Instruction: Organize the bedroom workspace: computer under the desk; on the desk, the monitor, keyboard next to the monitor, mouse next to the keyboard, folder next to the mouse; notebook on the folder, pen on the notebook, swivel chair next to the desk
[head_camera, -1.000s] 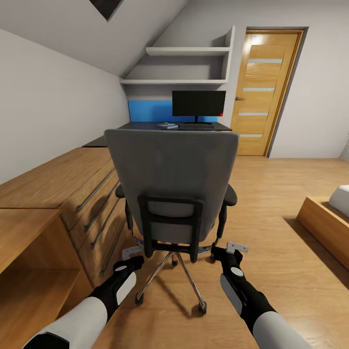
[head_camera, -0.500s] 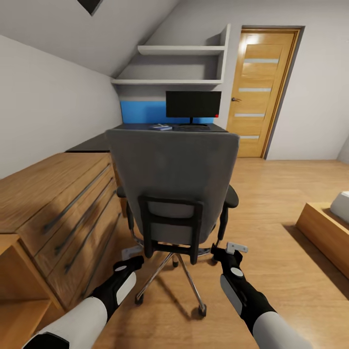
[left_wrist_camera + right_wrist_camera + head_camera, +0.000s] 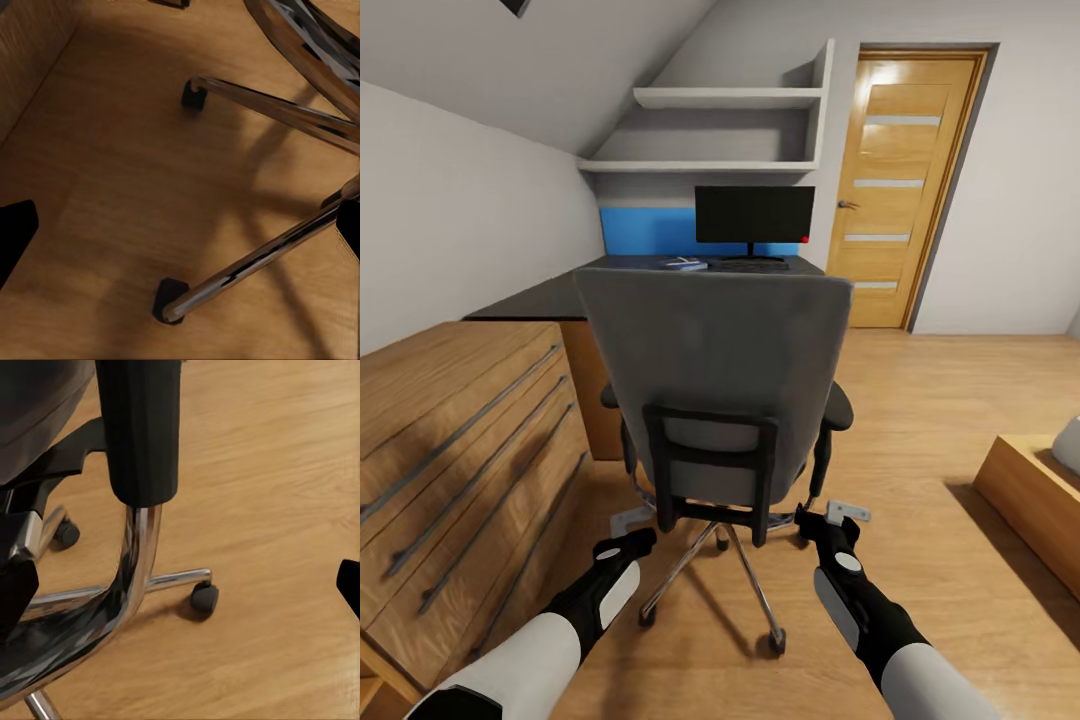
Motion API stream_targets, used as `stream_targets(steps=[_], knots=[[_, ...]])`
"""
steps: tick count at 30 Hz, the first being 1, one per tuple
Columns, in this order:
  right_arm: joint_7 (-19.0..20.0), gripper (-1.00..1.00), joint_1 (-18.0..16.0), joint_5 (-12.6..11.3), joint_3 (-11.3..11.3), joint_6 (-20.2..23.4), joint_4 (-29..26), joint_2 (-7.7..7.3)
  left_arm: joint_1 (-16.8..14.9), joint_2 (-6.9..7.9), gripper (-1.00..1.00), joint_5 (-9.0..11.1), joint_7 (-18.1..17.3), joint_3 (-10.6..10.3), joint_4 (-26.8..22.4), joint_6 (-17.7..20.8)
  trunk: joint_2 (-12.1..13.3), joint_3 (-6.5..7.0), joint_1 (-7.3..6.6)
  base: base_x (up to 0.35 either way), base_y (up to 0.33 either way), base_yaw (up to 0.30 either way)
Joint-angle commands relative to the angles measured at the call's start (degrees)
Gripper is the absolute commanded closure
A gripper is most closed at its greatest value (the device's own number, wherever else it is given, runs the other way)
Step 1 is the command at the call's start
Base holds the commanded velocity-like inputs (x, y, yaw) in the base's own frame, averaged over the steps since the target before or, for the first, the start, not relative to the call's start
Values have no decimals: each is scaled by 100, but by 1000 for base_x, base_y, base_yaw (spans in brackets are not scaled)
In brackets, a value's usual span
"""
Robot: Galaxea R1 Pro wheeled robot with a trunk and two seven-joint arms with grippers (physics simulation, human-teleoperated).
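Bedroom with a sloped ceiling and warm wood floor [image 3: 960, 400]; pale wooden door [image 3: 900, 190] at far right, low light-wood drawer cabinet [image 3: 450, 460] along the left wall.

We stand directly behind the grey upholstered swivel chair [image 3: 715, 380]. Its backrest faces us and its seat points away toward the glossy black L-shaped worktop [image 3: 560, 292] with its blue back panel, still apart from it. We judge we are lined up this way to push it straight in.

Left claw [image 3: 632, 520] sits low at the near left of the chrome base, right claw [image 3: 838, 512] at the near right by the black armrest post [image 3: 139, 427]. Both look spread, fingertips dark at the edges of the wrist views, pinching nothing.

Wide black monitor [image 3: 753, 215] stands upright at the far end, long axis left-right, screen toward us. Slim dark keyboard [image 3: 750, 264] lies parallel before it; a small bluish flat item [image 3: 685, 264] lies just left, too small to identify.
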Motion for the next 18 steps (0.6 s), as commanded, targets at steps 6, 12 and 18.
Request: stream_targets(steps=[6, 12, 18], knots=[[-36, -100, -2, -61, 35, -36, 2, -5, -6, 2, -100, 20, 50, -76, -9, 28, -2, -24, 1, 257, -222, 94], [-36, -100, -4, -61, 27, -36, 2, -13, -6, 2, -100, 20, 52, -82, -7, 28, -2, -25, 1, 257, -221, 6], [-36, -100, -3, -61, 18, -81, -2, -16, -6, 1, -100, 14, 50, -85, -5, 28, -2, -25, 1, 257, -220, 0]])
